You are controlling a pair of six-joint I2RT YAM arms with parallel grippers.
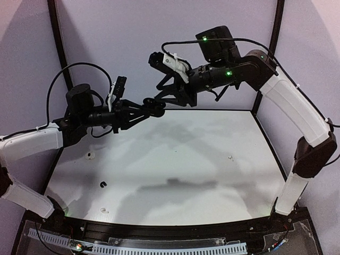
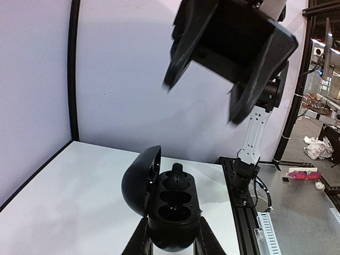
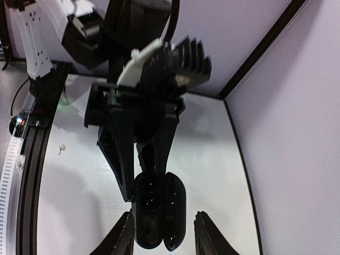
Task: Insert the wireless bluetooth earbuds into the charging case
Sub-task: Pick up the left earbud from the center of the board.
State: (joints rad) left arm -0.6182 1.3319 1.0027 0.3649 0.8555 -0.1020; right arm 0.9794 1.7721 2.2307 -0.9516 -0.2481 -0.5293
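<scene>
My left gripper (image 1: 147, 106) is shut on the black charging case (image 1: 157, 109) and holds it high above the table's far half. In the left wrist view the case (image 2: 172, 204) sits between my fingers (image 2: 139, 239) with its lid open to the left. One black earbud (image 2: 179, 178) sits in the far slot and the near slot is empty. My right gripper (image 1: 170, 98) is open just above the case. In the right wrist view its fingers (image 3: 123, 236) straddle the case (image 3: 159, 210) without touching it. A second black earbud (image 1: 102, 184) lies on the table at the left.
Small white pieces that look like earbuds lie on the white table (image 1: 175, 159): one at the left (image 1: 90, 155), one near the front edge (image 1: 104, 210), one at the right (image 1: 230, 157). Purple walls close in the back and sides. A black rail (image 1: 175, 229) runs along the front edge.
</scene>
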